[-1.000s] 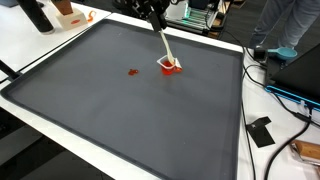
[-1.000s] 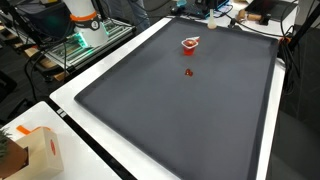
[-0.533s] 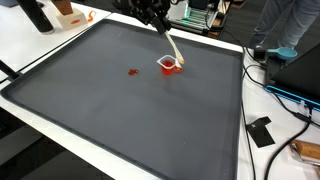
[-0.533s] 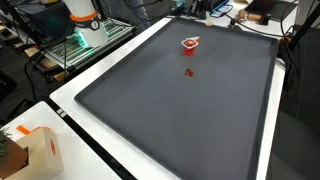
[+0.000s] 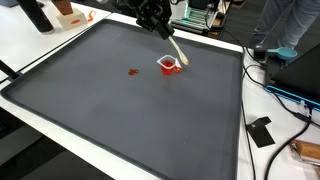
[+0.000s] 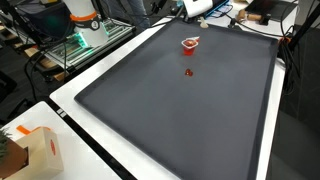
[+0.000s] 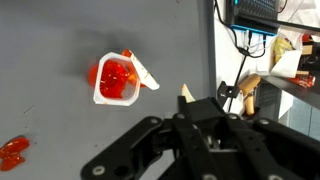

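Black fingers (image 7: 150,132) of the gripper (image 5: 157,20) are pressing together on a pale wooden stick (image 5: 175,48), which is slanting down and away from them in an exterior view. A second ago the stick's lower end was hanging clear of the small white plastic cup (image 5: 170,65). Now the arm is lowering and swinging it, so the tip is hanging just past the cup's rim rather than in its red filling. Whether the tip is brushing the rim is too small to tell.

In the wrist view only the stick's short pale end (image 7: 185,94) is showing between the fingertips. The cup (image 7: 115,80) is lying ahead of them and off to one side, clear of the fingers, upright, with a white flap (image 7: 145,78) sticking out from its edge. The cup is sitting where it sat a second ago, so the movement is apparently not dragging it along.

Farther out from the fingers, beyond the cup, red smears (image 5: 132,72) are lying on the dark grey mat (image 5: 120,115), well apart from the stick.
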Tool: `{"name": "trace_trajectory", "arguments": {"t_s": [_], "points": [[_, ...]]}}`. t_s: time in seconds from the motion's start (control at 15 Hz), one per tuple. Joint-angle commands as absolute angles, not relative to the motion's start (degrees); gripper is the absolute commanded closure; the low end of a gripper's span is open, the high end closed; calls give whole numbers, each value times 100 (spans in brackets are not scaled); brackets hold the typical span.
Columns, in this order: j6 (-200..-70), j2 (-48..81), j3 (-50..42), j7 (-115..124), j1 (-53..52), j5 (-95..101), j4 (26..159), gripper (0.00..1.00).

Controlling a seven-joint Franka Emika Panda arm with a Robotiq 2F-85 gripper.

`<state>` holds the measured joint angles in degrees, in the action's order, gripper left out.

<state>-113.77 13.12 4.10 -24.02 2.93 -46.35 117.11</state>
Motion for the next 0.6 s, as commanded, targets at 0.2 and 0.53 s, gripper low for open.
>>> {"name": "trace_trajectory", "arguments": {"t_s": [0.2,0.53], "points": [[-11461,1247,355,-2755,293,-5014,12035,94],[-11420,1280,351,-3108,298,-5341,12080,94]]}}
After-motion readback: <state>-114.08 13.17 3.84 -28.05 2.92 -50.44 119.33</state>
